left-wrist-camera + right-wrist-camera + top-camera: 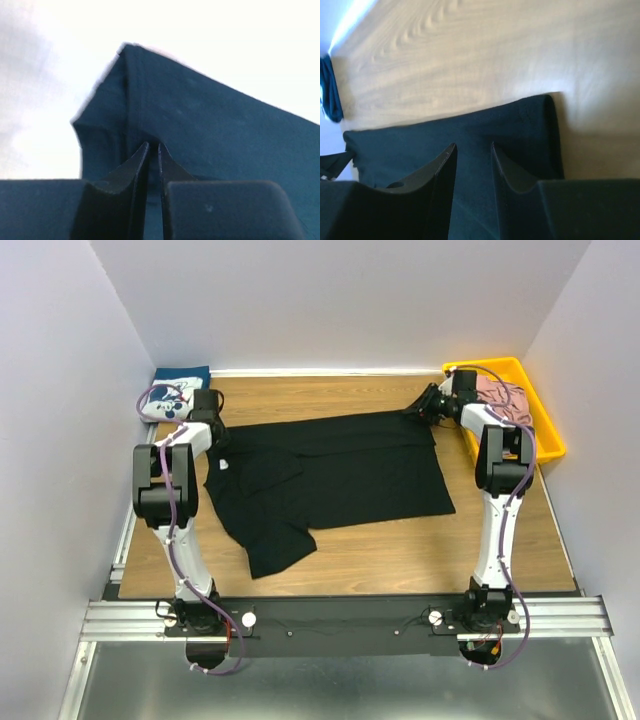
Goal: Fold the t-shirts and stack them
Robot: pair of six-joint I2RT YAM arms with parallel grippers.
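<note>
The large black t-shirt (340,475) lies spread on the wooden table, its far edge folded over in a band. My left gripper (213,427) is at the shirt's far left corner. In the left wrist view it (153,147) is shut on a raised fold of the black cloth (200,125). My right gripper (428,405) is at the shirt's far right corner. In the right wrist view its jaws (472,150) stand apart over the flat cloth (470,130). The navy t-shirt (175,388) with a white print lies folded at the back left. The pink t-shirt (505,400) lies in a bin.
A yellow bin (545,430) stands at the back right and holds the pink shirt. Grey walls close in the table on the left, back and right. Bare wood (420,550) shows in front of the black shirt.
</note>
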